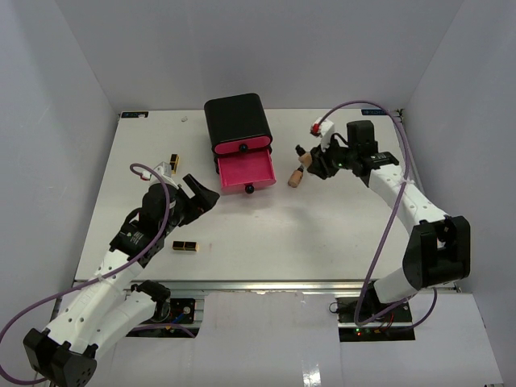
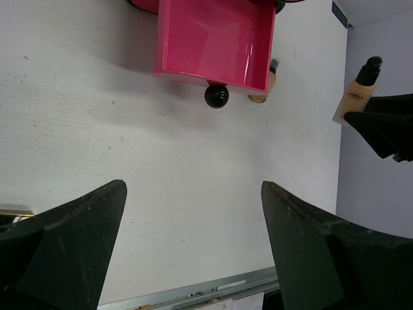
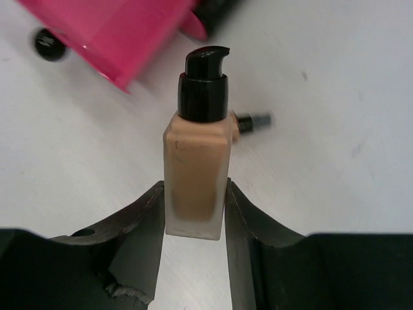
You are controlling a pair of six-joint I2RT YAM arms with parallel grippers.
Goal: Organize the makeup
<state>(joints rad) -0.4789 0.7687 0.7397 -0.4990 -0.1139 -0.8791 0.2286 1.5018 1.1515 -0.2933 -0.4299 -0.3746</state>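
Grip check, right side: right end effector point(image 3: 193, 194) pinches a tan square-sided bottle with a black pump cap point(image 3: 193, 152) across its lower body, one finger on each flat face, cap pointing away from the wrist. The low hold likely lets the cap end lead into the open pink plastic drawer point(image 1: 244, 172), which sits pulled out of the black box point(image 1: 237, 119) at centre frame. The bottle appears clear of the white counter point(image 1: 322, 234). In the overhead view it is right of the drawer, not yet over it.

A second tan bottle point(image 1: 296, 178) lies on its side on the counter between the drawer's right wall and the held one, near both. Judgement: a low pass toward the drawer could knock it.

Left end effector point(image 2: 193, 194) is spread wide with nothing between its fingers. It hovers at lower left of the drawer, facing its black round knob point(image 2: 217, 95). Plausibly it waits there to steady the drawer or to go for a black-and-gold lipstick case point(image 1: 185, 246) just below it in the overhead view. Another lipstick case point(image 1: 174, 162) lies above and left of it. No makeup is visible inside the drawer, so sorting looks to be at an early stage.
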